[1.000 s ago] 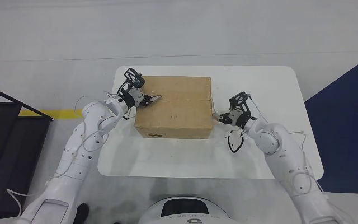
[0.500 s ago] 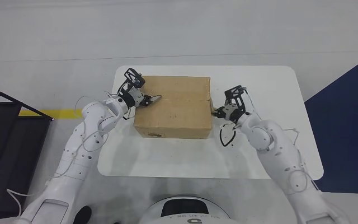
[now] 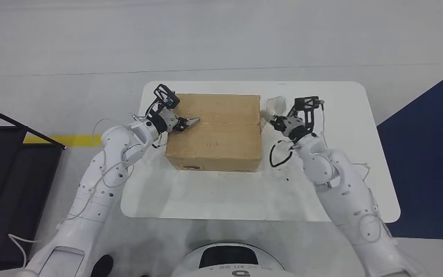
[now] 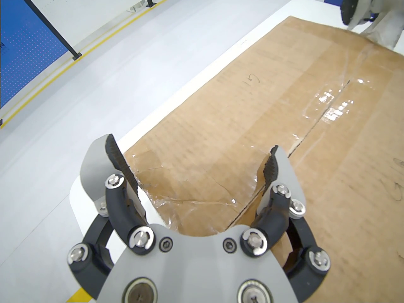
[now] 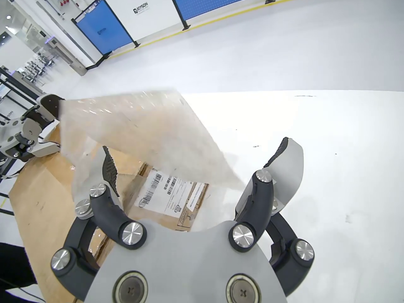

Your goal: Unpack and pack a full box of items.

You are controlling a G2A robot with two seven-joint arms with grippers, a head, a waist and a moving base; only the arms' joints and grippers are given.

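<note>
Cardboard box [image 3: 214, 135] is sitting closed mid-table [image 3: 332, 187]. Left tool [image 4: 192, 146] is hovering wide open over the taped seam at one end; right tool [image 5: 195, 148] is gaping beside the other end, a lifted clear tape sheet [image 5: 135, 130] brushing one finger, with bare tabletop lying beyond it

White-shelled arms [image 3: 111, 166] with thin whitish cables [image 3: 277, 158]; grey fingers [image 4: 93, 162] bear black ribbed pads [image 4: 121, 165] and silver screws [image 4: 112, 181]
</note>
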